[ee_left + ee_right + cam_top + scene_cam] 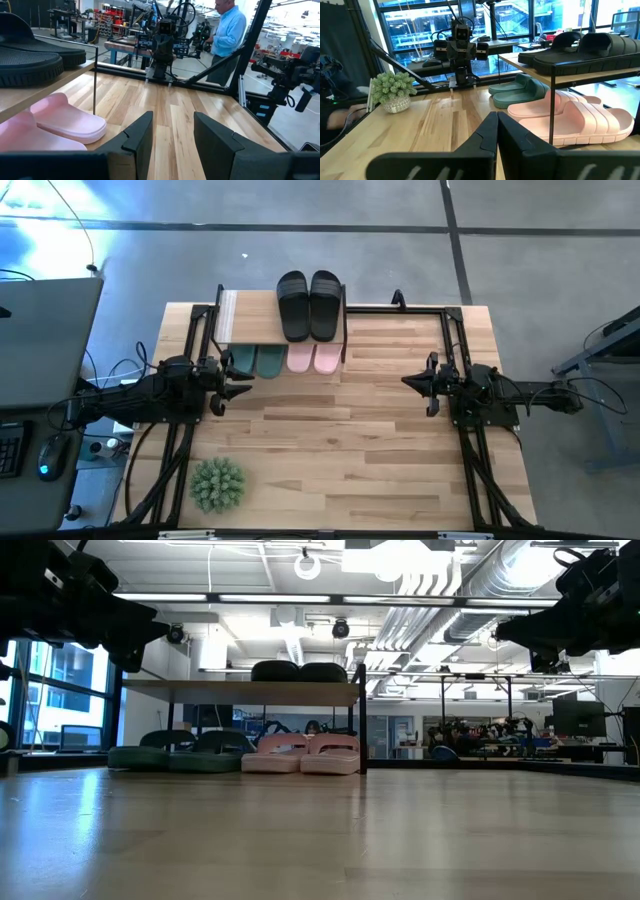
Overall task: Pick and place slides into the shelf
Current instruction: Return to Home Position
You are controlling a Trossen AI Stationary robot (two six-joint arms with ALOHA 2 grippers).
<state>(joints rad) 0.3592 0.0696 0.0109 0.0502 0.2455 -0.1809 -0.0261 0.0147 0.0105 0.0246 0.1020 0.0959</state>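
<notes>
Left gripper [172, 122] has its fingers apart and empty, pink slides [70, 120] just beside them in the shelf [45, 82]; right gripper [497, 120] is pinched closed, clear of them.

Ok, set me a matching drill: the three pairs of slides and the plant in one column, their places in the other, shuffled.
Things:
1. black slides
2. green slides
3. pink slides
4. plant

Places:
A. under the shelf, on the right arm's side
B. on the table, away from the shelf, on the left arm's side
C. on the shelf's top board
D. under the shelf, on the left arm's side

Pairs: 1-C, 2-D, 3-A, 4-B
</notes>
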